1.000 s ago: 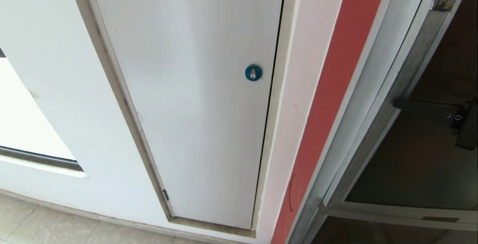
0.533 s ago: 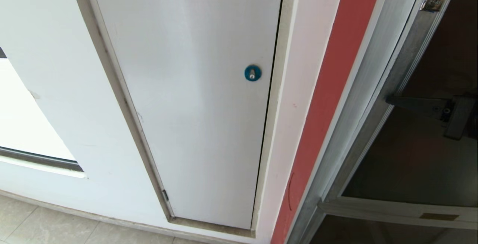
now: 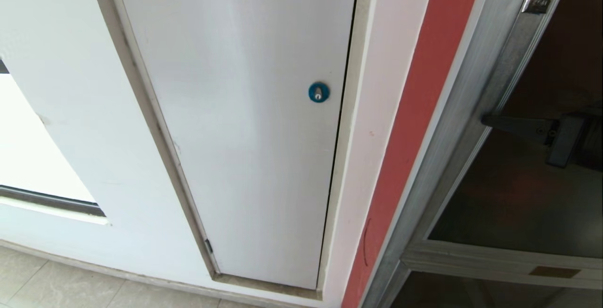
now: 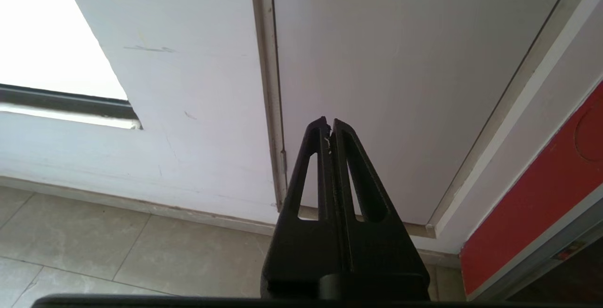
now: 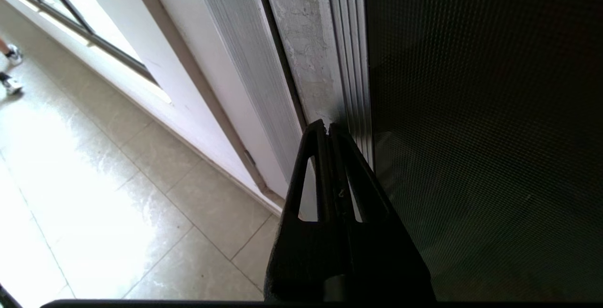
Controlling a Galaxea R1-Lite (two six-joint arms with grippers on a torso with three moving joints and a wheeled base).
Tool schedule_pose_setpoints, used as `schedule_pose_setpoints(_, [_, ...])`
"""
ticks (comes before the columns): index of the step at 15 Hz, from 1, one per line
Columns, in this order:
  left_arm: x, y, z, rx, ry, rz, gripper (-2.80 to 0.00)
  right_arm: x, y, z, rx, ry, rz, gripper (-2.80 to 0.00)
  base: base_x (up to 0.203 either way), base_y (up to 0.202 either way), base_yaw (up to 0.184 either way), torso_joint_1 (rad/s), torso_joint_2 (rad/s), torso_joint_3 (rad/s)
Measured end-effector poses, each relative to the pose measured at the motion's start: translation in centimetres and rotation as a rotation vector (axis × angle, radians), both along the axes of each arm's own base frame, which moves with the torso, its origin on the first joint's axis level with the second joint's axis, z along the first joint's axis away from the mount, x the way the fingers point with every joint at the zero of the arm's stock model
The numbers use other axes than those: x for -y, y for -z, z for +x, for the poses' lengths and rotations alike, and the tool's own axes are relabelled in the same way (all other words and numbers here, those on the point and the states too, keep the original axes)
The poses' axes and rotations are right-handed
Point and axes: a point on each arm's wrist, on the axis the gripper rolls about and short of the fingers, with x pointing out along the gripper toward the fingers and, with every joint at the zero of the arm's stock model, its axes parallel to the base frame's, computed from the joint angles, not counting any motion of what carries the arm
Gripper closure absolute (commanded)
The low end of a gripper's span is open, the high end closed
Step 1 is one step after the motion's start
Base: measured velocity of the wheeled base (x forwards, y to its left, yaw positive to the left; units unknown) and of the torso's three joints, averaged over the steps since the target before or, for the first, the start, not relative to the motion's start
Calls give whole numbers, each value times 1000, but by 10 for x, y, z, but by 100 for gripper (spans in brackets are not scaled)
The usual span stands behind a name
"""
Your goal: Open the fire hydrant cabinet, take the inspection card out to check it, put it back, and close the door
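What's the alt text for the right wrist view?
The shut right gripper points at the silver frame edge of the door, whose dark tinted glass fills one side. Beyond the frame run a white wall and a sunlit tiled floor.

The left tool (image 4: pixel 330 126) points at a plain white panel (image 4: pixel 405 72), its two black fingers (image 4: pixel 313 166) pressed together at the tips with nothing between them. A pale beige frame strip (image 4: pixel 268 86) runs along the panel's hinge side, with what looks like a small hinge (image 4: pixel 282 161) low on it. Beyond the strip is a white wall (image 4: pixel 188 63) with a dark window sill (image 4: pixel 66 103) and bright glare above it. Beige floor tiles (image 4: pixel 118 247) lie below. A red band (image 4: pixel 532 195) borders the far side of the panel's surround.
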Motion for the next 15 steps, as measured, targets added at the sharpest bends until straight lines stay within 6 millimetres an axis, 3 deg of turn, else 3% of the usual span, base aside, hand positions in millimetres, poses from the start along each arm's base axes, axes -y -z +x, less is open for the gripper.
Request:
schedule_pose_setpoints(4, [0,0,0,0,0,0,0,-2,1,-8,9,-8,0,0,0,0,0,0,0,0])
schedule_pose_setpoints(15, [0,0,0,0,0,0,0,-11,-1,-53,66,-74,9,0,0,0,0,0,0,0])
